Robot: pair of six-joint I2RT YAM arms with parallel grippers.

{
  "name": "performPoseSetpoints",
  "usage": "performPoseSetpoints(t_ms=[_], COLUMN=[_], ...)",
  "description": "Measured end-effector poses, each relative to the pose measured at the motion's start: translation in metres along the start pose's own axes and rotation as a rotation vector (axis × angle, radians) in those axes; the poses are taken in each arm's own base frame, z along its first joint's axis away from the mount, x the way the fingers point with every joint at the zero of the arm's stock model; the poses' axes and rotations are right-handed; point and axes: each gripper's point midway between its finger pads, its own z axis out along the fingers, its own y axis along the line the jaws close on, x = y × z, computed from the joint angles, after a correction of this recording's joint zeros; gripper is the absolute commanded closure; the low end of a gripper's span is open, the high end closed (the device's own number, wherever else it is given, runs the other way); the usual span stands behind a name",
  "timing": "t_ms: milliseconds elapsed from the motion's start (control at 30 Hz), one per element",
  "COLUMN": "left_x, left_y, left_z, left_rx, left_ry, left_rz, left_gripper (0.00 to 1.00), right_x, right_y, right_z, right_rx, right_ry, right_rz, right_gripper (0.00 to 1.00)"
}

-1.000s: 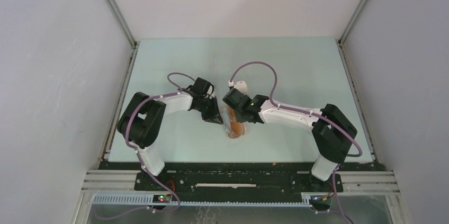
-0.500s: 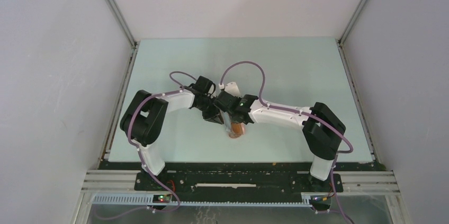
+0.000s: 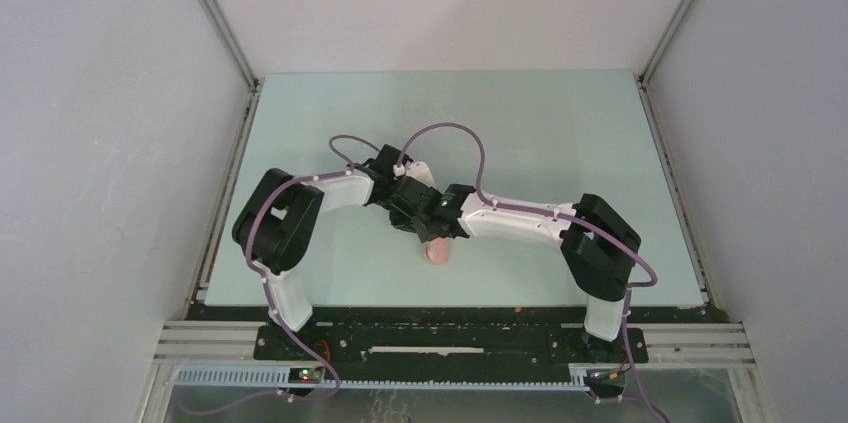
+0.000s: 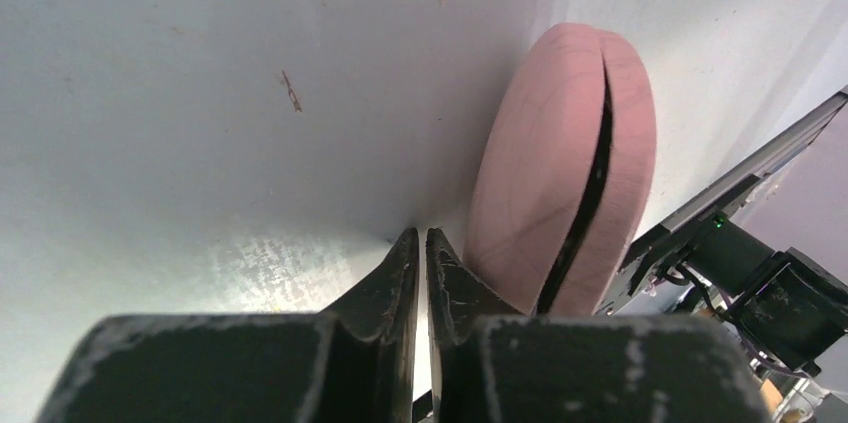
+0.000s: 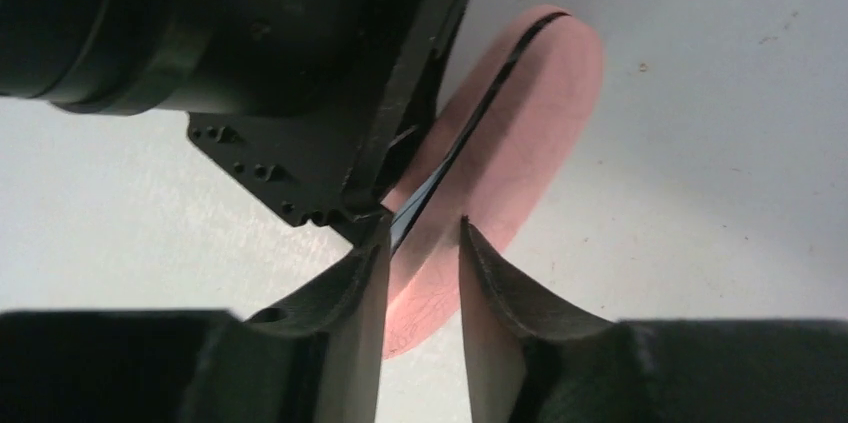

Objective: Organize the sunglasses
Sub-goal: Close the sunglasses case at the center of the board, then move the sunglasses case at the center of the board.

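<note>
The sunglasses are hidden in every view. A pink oblong case [image 3: 438, 254] lies on the table with its two halves almost together, a thin dark slit between them [image 4: 560, 173] [image 5: 525, 123]. My left gripper [image 4: 422, 235] is shut with nothing between its fingers, its tips on the table just left of the case. My right gripper [image 5: 420, 228] hovers over the case's near end, jaws open, one finger [image 5: 365, 273] beside the slit. In the top view both wrists crowd together over the case's far end.
The left gripper's black body [image 5: 300, 73] fills the upper left of the right wrist view, close against the right fingers. The pale green table [image 3: 560, 133] stretches back to white walls, and a black rail [image 3: 450, 328] runs along its near edge.
The case stood open with orange glasses showing inside; now it is almost closed and they no longer show. My right arm swung left over the case, and its jaws widened.
</note>
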Motion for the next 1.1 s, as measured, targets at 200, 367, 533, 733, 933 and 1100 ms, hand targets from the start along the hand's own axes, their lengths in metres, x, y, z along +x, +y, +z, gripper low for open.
performPoseSetpoints(t_ms=[200, 367, 533, 733, 933, 1100], left_x=[0.0, -0.001, 0.0, -0.004, -0.021, -0.035], left_y=[-0.002, -0.002, -0.003, 0.004, 0.025, 0.028], left_z=[0.001, 0.001, 0.002, -0.008, -0.045, -0.087], left_rx=[0.011, 0.014, 0.013, -0.042, -0.176, -0.272], left_ry=[0.002, 0.001, 0.001, -0.026, -0.134, -0.27], left_rz=[0.003, 0.004, 0.008, 0.022, 0.019, 0.048], left_gripper=[0.89, 0.89, 0.86, 0.66, 0.5, 0.15], right_x=[0.001, 0.0, -0.014, -0.044, -0.027, 0.012], right_y=[0.007, 0.008, 0.007, -0.023, -0.086, -0.111], right_z=[-0.001, -0.002, -0.021, -0.072, -0.068, -0.046], right_rx=[-0.039, -0.046, -0.073, -0.109, -0.028, 0.039], right_ry=[0.011, 0.009, -0.042, -0.181, -0.177, -0.083], right_rz=[0.0, 0.002, 0.025, 0.13, 0.255, 0.278], right_gripper=[0.47, 0.44, 0.42, 0.41, 0.4, 0.4])
